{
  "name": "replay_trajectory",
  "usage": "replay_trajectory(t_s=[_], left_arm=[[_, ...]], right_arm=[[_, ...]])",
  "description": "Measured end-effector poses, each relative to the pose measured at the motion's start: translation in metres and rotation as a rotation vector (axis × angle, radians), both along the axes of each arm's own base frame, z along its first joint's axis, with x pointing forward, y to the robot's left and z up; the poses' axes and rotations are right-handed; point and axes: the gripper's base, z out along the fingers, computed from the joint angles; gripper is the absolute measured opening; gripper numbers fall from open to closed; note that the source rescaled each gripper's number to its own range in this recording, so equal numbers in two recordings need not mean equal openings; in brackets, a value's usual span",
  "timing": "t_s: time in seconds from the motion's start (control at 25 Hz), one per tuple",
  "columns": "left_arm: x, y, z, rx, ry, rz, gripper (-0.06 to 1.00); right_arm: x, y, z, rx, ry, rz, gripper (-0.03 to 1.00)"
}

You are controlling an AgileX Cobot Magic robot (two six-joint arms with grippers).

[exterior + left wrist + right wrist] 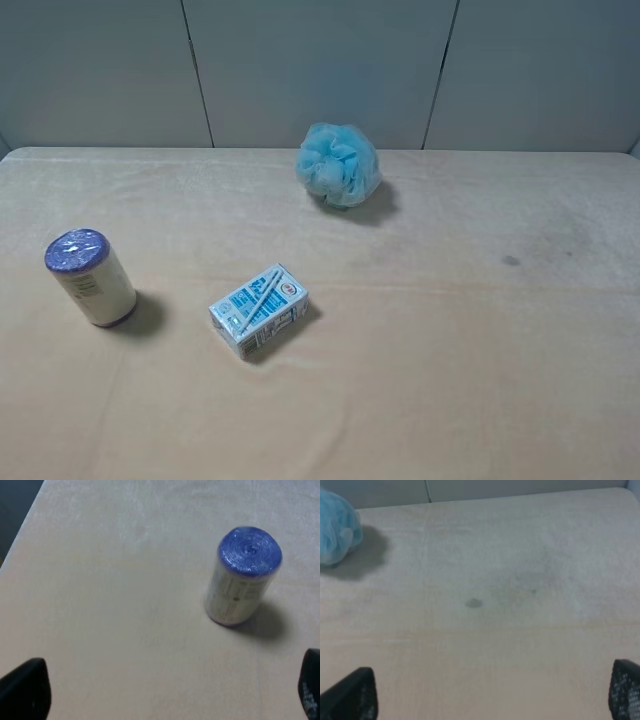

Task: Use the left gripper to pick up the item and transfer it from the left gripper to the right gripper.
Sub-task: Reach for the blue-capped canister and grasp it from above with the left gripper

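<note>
Black fingertips of the left gripper stand wide apart and empty above the beige cloth-covered table. Ahead of this claw, off-centre toward one finger and well clear of both, the item, a small cream-white cylindrical container with purple ends and a printed label, stands upright. Best to centre the jaws on it first, then grip low on the label, leaving the top free for the right gripper, likewise open and empty. To the right of the item lies a blue-and-white drink carton; a fluffy light-blue mesh puff sits farther off.
</note>
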Motion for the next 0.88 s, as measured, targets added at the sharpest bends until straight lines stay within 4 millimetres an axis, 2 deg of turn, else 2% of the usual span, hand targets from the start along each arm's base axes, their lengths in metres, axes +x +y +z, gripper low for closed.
replay_trajectory(t_s=[0.2,0.4,0.6,0.88], left_arm=[[0.005,0.001,0.019,-0.009,0.063,0.000,0.98],[0.025,0.004,0.045,-0.025,0.170,0.000,0.98],[0.061,0.009,0.069,-0.040,0.274,0.000,0.98],[0.117,0.016,0.072,-0.081,0.437,0.000,0.98]], right_arm=[[0.000,0.000,0.000,0.000,0.000,0.000,1.00],[0.000,0.000,0.000,0.000,0.000,0.000,1.00],[0.000,0.000,0.000,0.000,0.000,0.000,1.00],[0.000,0.000,0.000,0.000,0.000,0.000,1.00]])
